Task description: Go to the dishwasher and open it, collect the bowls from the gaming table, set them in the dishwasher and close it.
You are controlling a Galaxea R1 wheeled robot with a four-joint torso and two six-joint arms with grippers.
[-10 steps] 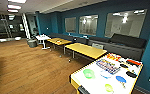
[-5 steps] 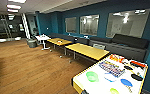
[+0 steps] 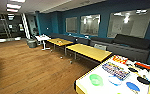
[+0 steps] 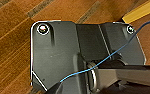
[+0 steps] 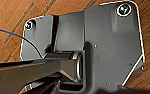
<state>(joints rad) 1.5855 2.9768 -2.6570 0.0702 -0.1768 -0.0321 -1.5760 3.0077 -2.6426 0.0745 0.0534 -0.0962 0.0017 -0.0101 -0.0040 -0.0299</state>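
Teal walls with interior windows enclose a lounge with a wood-plank floor. At the lower right of the head view stands the gaming desk, white-topped with a pale yellow edge. On it lie the bowls: a translucent green bowl nearest the desk's floor-side edge, a pale blue bowl just beside it, and a darker blue bowl further right. A printed board and dark items lie behind them. Beyond the gaming desk stand two yellow-topped desks, a small white desk and a dark sofa along the wall. Hand state: cannot tell for either arm; both wrist views face the floor.
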